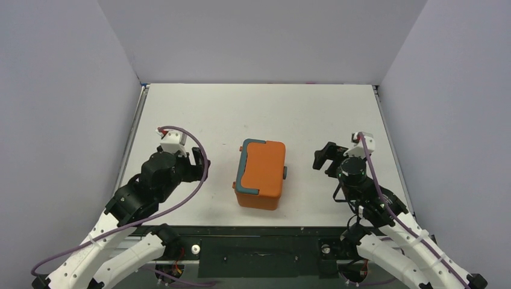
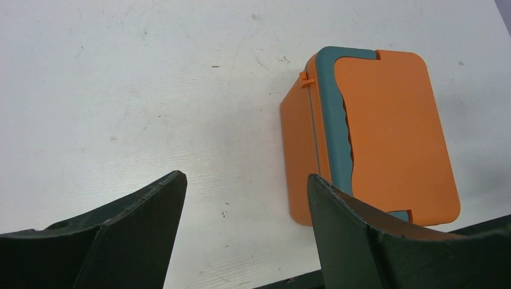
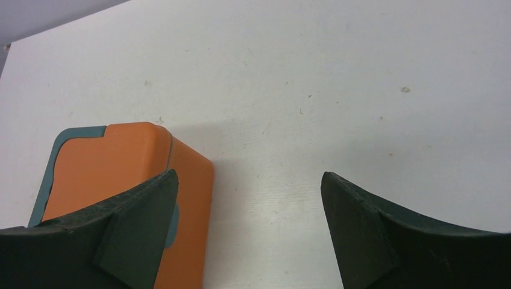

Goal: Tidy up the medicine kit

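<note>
The medicine kit [image 1: 262,171] is an orange box with its lid down, standing in the middle of the table near the front edge. Its teal handle [image 1: 242,168] runs along the left side and a teal latch [image 1: 285,173] sits on the right side. My left gripper [image 1: 200,164] hangs open just left of the kit, apart from it. My right gripper [image 1: 322,159] stands open to the kit's right, also apart. In the left wrist view, the kit [image 2: 391,132] lies beyond the right finger of the open left gripper [image 2: 246,176]. The right wrist view shows the kit [image 3: 120,162] behind the left finger of the open right gripper [image 3: 248,175].
The white table [image 1: 259,114] is boxed in by grey walls [image 1: 259,36] at the back and on both sides. A black strip [image 1: 259,232] runs along the near edge between the two arm bases.
</note>
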You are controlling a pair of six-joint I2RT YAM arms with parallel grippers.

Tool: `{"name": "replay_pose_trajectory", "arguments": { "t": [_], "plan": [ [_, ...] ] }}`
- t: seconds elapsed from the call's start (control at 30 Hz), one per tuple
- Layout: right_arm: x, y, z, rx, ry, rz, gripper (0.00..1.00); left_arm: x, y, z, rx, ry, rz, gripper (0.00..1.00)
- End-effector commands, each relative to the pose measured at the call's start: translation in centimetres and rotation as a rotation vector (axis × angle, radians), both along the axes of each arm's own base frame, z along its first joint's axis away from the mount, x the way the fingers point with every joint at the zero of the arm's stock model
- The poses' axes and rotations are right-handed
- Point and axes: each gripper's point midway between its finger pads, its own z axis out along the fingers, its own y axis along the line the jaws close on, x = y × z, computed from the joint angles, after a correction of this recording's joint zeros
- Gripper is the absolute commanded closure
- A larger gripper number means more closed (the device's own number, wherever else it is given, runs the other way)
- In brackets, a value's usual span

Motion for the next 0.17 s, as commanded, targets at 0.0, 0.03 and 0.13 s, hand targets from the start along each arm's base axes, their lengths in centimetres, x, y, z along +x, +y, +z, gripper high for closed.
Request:
{"name": "replay_pose_trajectory", "arguments": {
  "t": [0.0,0.03,0.13],
  "plan": [
    [-0.23,-1.54,1.01,-0.029,-0.048,-0.040,0.16,0.14,0.31,0.71,-0.040,-0.028,0.034,0.29],
    [-0.37,-1.55,1.30,-0.022,-0.063,-0.031,0.15,0.13,0.29,0.76,-0.043,-0.028,0.035,0.29],
    [-0.56,-1.77,1.18,-0.016,-0.071,-0.037,0.15,0.13,0.21,0.65,-0.050,-0.022,0.037,0.29]
  ]
}}
